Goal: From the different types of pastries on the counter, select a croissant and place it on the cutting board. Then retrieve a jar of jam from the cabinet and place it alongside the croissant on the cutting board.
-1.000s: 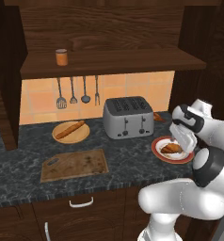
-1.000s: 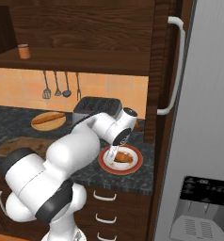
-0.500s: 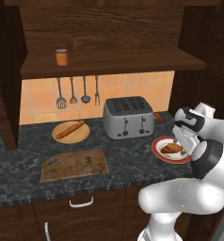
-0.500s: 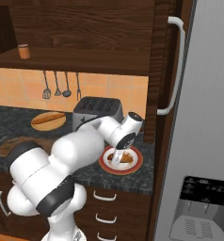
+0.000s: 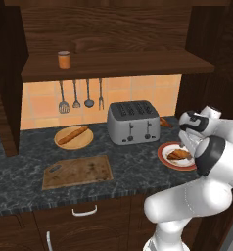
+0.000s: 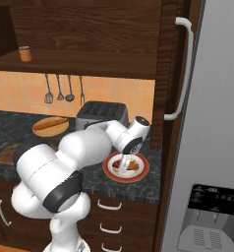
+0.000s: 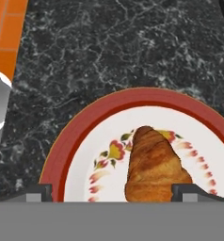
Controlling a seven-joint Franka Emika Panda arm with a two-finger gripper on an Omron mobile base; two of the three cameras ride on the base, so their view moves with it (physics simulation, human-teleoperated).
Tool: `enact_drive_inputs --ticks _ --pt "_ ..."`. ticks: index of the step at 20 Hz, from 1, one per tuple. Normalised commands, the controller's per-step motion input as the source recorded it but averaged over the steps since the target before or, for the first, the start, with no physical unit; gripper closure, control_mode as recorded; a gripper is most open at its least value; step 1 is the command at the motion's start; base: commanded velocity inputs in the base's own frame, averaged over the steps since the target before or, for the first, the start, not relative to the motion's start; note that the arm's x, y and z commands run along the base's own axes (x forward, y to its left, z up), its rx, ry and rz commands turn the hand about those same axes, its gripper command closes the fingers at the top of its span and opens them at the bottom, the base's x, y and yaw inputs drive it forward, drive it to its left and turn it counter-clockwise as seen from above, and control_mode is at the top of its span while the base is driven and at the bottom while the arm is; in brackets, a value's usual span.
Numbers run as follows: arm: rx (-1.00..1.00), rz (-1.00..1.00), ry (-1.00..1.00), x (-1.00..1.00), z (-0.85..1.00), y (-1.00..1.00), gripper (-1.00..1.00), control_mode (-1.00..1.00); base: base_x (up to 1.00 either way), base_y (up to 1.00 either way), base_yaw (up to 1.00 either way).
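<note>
1 croissant on plate | 1 board | 1 jar | hand wide apart

croissant on red-rimmed plate, dark speckled counter

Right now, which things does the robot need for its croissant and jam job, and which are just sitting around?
Needed:
- croissant on the red-rimmed plate
- cutting board
- jar of jam on the cabinet shelf
- the open hand, over the croissant

Just sitting around:
- toaster
- long loaf on the round wooden plate
- hanging utensils
</note>
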Motion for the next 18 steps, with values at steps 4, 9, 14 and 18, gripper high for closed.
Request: enact_drive_inputs --ticks 4,9,14,18 --pt "0.00 0.00 0.00 0.09 -0.14 -0.02 -1.00 -1.00 0.00 0.00 0.00" --pt "0.00 0.00 0.00 0.15 -0.16 -0.02 -1.00 -1.00 0.00 0.00 0.00" --pt "0.00 0.00 0.00 0.25 -0.19 -0.04 -1.00 -1.00 0.00 0.00 0.00" --pt "0.00 0.00 0.00 0.24 -0.21 -0.08 -1.00 -1.00 0.00 0.00 0.00"
